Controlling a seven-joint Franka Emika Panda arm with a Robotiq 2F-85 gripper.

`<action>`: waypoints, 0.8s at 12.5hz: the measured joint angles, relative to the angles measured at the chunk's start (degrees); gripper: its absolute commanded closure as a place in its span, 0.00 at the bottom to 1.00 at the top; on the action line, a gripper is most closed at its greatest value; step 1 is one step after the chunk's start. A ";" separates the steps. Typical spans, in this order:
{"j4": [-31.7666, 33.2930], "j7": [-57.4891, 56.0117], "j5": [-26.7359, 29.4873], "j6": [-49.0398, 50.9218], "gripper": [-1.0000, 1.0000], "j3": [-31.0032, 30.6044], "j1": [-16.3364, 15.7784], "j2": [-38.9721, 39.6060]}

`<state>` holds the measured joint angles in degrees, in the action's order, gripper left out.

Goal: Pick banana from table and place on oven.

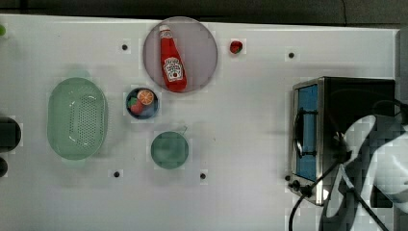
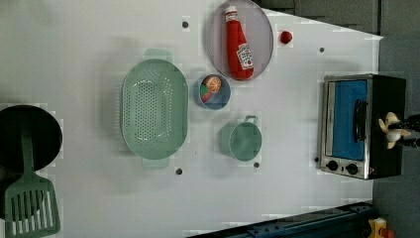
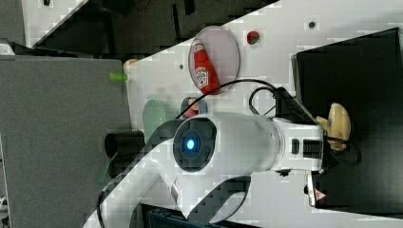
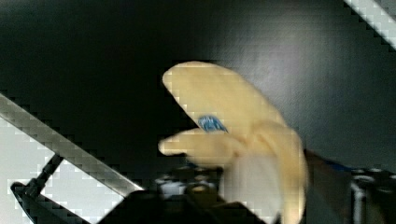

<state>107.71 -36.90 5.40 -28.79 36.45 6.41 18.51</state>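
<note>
The gripper [image 2: 396,130] hung over the oven's [image 2: 386,99] black top with the banana [image 2: 391,130] at its fingers; it was opening to let go. Beyond, on a plate, lay a ketchup bottle [image 2: 238,44].

Beyond my bench, a dark grey floor [image 1: 269,10] runs along the far edge, and a flat grey panel [image 3: 62,142] stands beside me under even light.
</note>
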 measured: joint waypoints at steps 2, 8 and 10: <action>0.11 -0.20 0.42 -1.54 0.04 0.14 -0.88 0.57; -3.08 -2.07 -1.86 5.18 0.00 -1.12 -2.41 -7.71; -4.42 -1.45 -2.13 13.29 0.00 -2.49 -3.46 -13.29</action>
<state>103.29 -38.36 3.27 -15.50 33.96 2.95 5.21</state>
